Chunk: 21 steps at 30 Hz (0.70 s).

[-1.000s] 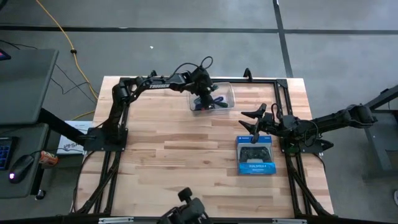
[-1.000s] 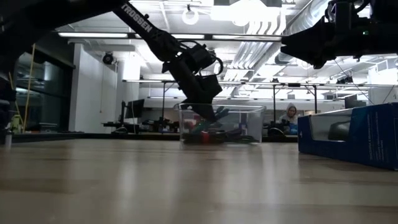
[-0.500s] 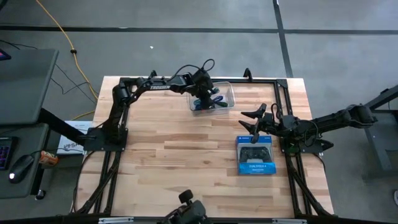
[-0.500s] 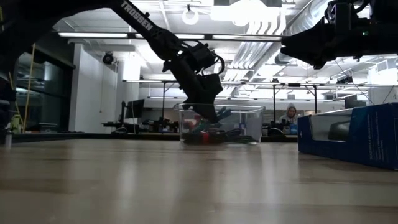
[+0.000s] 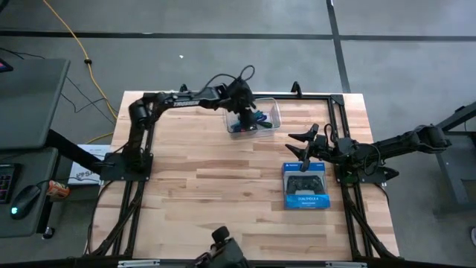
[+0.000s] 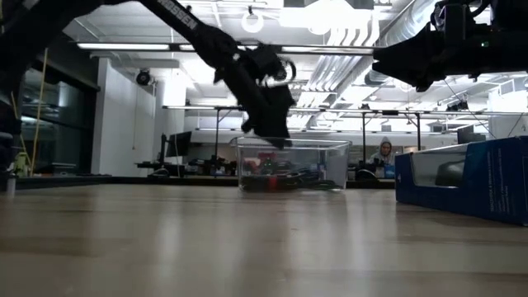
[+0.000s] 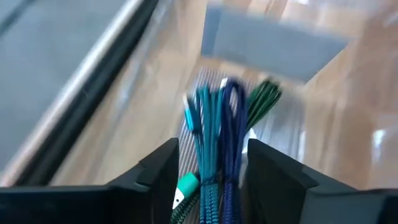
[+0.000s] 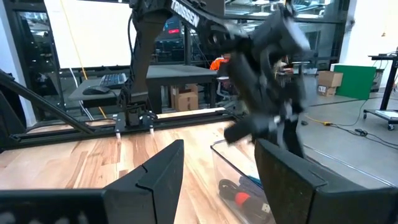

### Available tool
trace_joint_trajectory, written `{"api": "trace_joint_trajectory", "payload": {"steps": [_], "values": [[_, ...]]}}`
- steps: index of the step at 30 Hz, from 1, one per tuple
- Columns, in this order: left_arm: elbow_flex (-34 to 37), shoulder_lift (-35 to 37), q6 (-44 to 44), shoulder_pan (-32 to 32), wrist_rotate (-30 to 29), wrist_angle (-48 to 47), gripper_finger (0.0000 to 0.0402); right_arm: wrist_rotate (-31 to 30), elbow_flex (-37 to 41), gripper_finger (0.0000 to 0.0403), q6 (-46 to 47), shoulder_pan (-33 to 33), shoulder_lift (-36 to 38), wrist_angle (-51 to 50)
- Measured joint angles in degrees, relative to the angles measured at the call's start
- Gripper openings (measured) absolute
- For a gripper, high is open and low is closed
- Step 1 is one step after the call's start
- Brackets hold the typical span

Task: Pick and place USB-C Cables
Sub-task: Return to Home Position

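Observation:
A clear plastic tub [image 5: 274,112] stands at the table's far middle and also shows in the low view [image 6: 330,157]. In it lie the cable bundles: cyan [image 7: 202,124], dark purple [image 7: 231,124], green [image 7: 264,99] and black with a red band [image 8: 239,198]. My left gripper [image 5: 244,117] hangs over the tub at about rim height [image 6: 276,142]. It is open, and the cables show below, between its fingers [image 7: 212,180]. My right gripper [image 5: 296,146] is open and empty above the table, right of the tub.
A blue box picturing a black game controller [image 5: 305,186] lies on the table's right side, under my right arm, and shows in the low view [image 6: 470,177]. Bare wood lies left of and nearer than the tub. A dark frame runs along the table's edges.
My left gripper has gone up from inside the tub to about its rim. The cables have stayed in the tub.

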State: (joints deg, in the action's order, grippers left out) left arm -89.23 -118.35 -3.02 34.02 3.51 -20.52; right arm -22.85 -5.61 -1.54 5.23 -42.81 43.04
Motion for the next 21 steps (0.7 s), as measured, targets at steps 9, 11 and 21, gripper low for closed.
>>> {"api": "trace_joint_trajectory", "payload": {"steps": [9,11,21], "values": [[1.6,14.7,5.6,-0.7,10.1,0.4,0.0174,-0.7,0.0,0.019,0.0,0.0,0.0,0.1],[5.2,19.1,5.8,-2.4,15.5,3.0,0.0167,-0.9,0.0,0.019,0.0,0.0,0.0,0.3],[39.9,42.3,6.9,-12.9,15.8,34.0,0.0139,-0.9,0.0,0.019,0.1,0.0,0.0,0.9]]}}
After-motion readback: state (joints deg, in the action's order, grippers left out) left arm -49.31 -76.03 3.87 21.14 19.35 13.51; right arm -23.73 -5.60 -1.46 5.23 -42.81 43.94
